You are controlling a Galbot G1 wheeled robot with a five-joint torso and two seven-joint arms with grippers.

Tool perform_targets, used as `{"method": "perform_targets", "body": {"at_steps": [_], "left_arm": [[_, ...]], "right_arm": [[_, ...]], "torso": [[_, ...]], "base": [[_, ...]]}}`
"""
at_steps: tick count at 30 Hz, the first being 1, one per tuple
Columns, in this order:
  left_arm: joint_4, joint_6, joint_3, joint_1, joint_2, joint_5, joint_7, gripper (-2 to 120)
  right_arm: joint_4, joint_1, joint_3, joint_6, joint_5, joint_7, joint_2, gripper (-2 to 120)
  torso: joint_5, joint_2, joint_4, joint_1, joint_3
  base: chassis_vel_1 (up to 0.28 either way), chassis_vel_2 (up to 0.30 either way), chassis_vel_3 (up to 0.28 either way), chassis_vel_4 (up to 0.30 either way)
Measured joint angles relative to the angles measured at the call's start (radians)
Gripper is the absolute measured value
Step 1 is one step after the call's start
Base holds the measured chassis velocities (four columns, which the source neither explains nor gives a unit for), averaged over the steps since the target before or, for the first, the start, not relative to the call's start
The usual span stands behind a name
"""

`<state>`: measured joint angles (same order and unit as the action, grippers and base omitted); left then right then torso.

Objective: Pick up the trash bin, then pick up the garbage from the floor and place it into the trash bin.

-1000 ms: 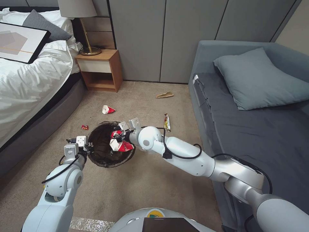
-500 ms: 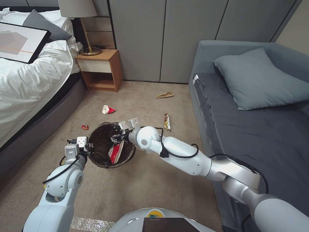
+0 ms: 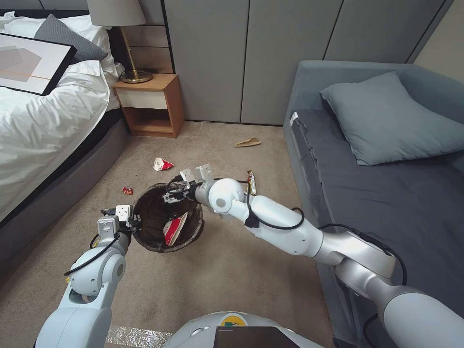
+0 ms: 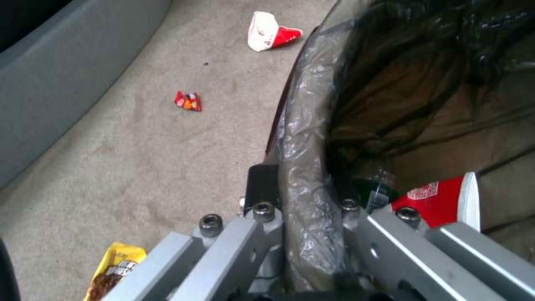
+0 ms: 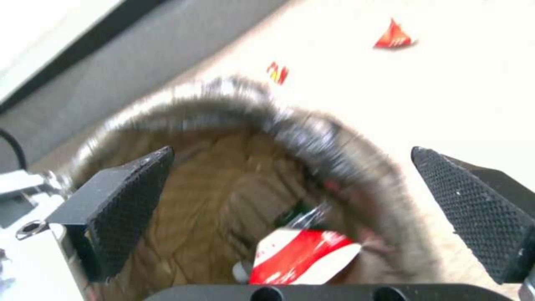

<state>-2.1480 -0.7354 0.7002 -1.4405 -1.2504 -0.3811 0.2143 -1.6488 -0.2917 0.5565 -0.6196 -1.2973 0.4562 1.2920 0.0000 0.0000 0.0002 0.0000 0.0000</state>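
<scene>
We see the room evenly and softly lit in the head view, with faint shadows on the carpet (image 3: 227, 280) and straight lines bowing near the frame edges. Our right wrist view is overexposed at its upper right, and the bin (image 5: 312, 138) rim smears with motion blur.

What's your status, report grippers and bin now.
Left gripper shut on bin rim. Right gripper open, empty, above bin. Red cup inside. Cup and wrappers on floor.
</scene>
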Motion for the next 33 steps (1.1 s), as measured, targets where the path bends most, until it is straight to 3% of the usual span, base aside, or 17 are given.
{"method": "perform_targets", "body": {"at_steps": [4,7,12,15,18,19,20,23,24,26,28,30,31,33], "left_arm": [[-0.001,0.000,-0.002,0.002,0.004,0.000,-0.003,3],[-0.007,0.000,-0.010,0.003,0.001,0.003,-0.003,3],[-0.018,0.000,-0.016,0.000,-0.002,0.005,-0.004,3],[-0.031,0.000,-0.016,-0.008,-0.002,0.006,-0.004,3],[-0.038,0.000,-0.018,-0.017,-0.004,0.005,-0.005,3],[-0.044,0.000,-0.022,-0.024,-0.008,0.004,-0.005,3],[-0.044,0.000,-0.022,-0.024,-0.008,0.004,-0.005,3],[-0.065,0.000,-0.031,-0.033,-0.014,0.003,-0.009,3],[-0.065,0.000,-0.031,-0.033,-0.014,0.003,-0.009,3],[-0.084,0.000,-0.032,-0.034,-0.013,0.000,-0.010,3],[-0.087,0.000,-0.031,-0.034,-0.012,-0.002,-0.010,3],[-0.100,0.000,-0.024,-0.038,-0.006,-0.007,-0.011,3],[-0.100,0.000,-0.024,-0.038,-0.006,-0.007,-0.011,3],[-0.108,0.000,-0.015,-0.045,-0.004,-0.013,-0.011,3]], "right_arm": [[-0.106,-0.030,-0.087,-0.011,-0.013,0.026,-0.077,100],[-0.193,-0.074,-0.175,-0.013,-0.007,0.030,-0.197,100],[-0.255,-0.135,-0.273,-0.011,0.010,0.023,-0.280,100],[-0.349,-0.253,-0.443,0.005,0.040,0.004,-0.370,100],[-0.402,-0.331,-0.529,0.041,0.087,-0.006,-0.413,100],[-0.444,-0.413,-0.613,0.066,0.137,-0.017,-0.432,100],[-0.444,-0.413,-0.613,0.066,0.137,-0.017,-0.432,100],[-0.518,-0.606,-0.808,0.090,0.224,-0.042,-0.422,100],[-0.518,-0.606,-0.808,0.090,0.224,-0.042,-0.422,100],[-0.539,-0.710,-0.965,0.101,0.306,-0.085,-0.381,100],[-0.542,-0.735,-1.004,0.102,0.321,-0.095,-0.367,100],[-0.546,-0.824,-1.130,0.117,0.391,-0.133,-0.309,100],[-0.546,-0.824,-1.130,0.117,0.391,-0.133,-0.309,100],[-0.554,-0.930,-1.234,0.154,0.528,-0.188,-0.237,100]], "torso": [[0.0002,0.000,-0.0001,0.000,0.000],[0.0003,0.000,-0.0002,0.000,0.000],[0.0004,0.000,-0.0003,0.000,0.000],[0.0004,0.000,-0.0003,0.000,0.000],[0.0002,0.000,-0.0003,0.000,0.000],[0.0005,0.000,-0.0004,0.000,0.000],[0.0005,0.000,-0.0004,0.000,0.000],[0.0006,0.000,-0.0004,0.000,0.000],[0.0006,0.000,-0.0004,0.000,0.000],[0.0001,0.000,-0.0005,0.000,0.000],[0.0002,0.000,-0.0006,0.000,0.000],[0.0002,0.000,-0.0003,0.000,0.000],[0.0002,0.000,-0.0003,0.000,0.000],[0.0001,0.000,0.0000,0.000,0.000]], "base": [[0.000,0.000,0.000,0.000],[0.000,0.000,0.000,0.000],[0.000,0.000,0.000,0.000],[0.000,0.000,0.000,0.000],[0.000,0.000,0.000,0.000],[0.000,0.000,0.000,0.000],[0.000,0.000,0.000,0.000],[0.000,0.000,0.000,0.000],[0.000,0.000,0.000,0.000],[0.000,0.000,0.000,0.000],[0.000,0.000,0.000,0.000],[0.000,0.000,0.000,0.000],[0.000,0.000,0.000,0.000],[0.000,0.000,0.000,0.000]]}}
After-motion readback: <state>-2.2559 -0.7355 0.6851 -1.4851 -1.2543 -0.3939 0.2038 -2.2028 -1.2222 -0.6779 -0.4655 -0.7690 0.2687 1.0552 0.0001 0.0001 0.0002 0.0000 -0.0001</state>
